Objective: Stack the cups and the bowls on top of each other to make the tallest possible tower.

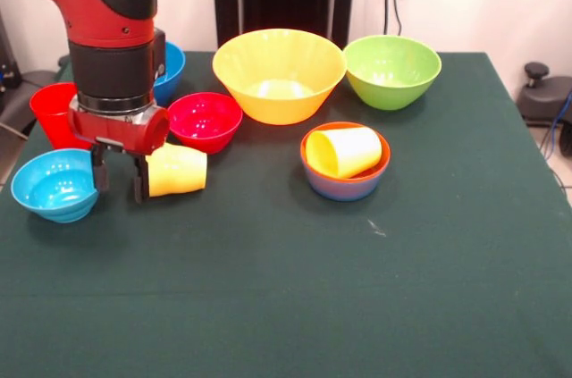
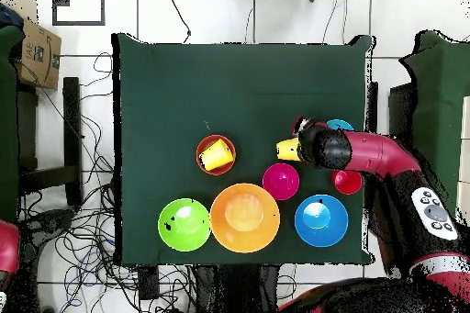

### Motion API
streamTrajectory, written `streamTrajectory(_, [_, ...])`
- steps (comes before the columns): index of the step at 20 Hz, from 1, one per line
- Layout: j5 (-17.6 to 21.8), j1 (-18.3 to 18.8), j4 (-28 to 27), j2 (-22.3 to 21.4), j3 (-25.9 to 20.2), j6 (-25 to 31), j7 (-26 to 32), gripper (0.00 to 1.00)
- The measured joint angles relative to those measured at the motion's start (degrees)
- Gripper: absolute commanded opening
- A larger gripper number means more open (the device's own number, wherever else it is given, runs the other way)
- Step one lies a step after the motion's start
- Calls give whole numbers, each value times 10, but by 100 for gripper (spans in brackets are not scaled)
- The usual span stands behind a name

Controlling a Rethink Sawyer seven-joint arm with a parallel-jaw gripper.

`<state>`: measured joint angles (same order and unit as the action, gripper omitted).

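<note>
Glossy plastic everywhere on this dark green cloth table, and all of it looks light, stiff and slick. From the front, the red-and-black arm's gripper hangs at about nine o'clock of the table, its two dark fingers spread moderately with nothing between them. Just beside it, at its three o'clock, a yellow tapered plastic cup lies on its side; it may roll if nudged, so I'd pinch it across the body. A small light-blue plastic bowl sits at the gripper's nine o'clock, a red cup stands behind at eleven, and a blue bowl shows behind the arm.

No real tower yet: a second yellow cup lies tipped inside an orange-red bowl nested in a blue one, near centre. A crimson bowl, a large yellow-orange bowl and a lime green bowl sit apart toward twelve. Rims are the likely grip points.

I can read no labels on the cups or bowls.
</note>
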<state>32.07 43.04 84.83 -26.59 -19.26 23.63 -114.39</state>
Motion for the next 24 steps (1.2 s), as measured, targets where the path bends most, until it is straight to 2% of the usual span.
streamTrajectory(7, [6,15,0,-4,-14,3,0,100])
streamTrajectory(17, [6,17,5,-65,-39,57,0,100])
streamTrajectory(24, [7,18,7,-89,-46,64,0,100])
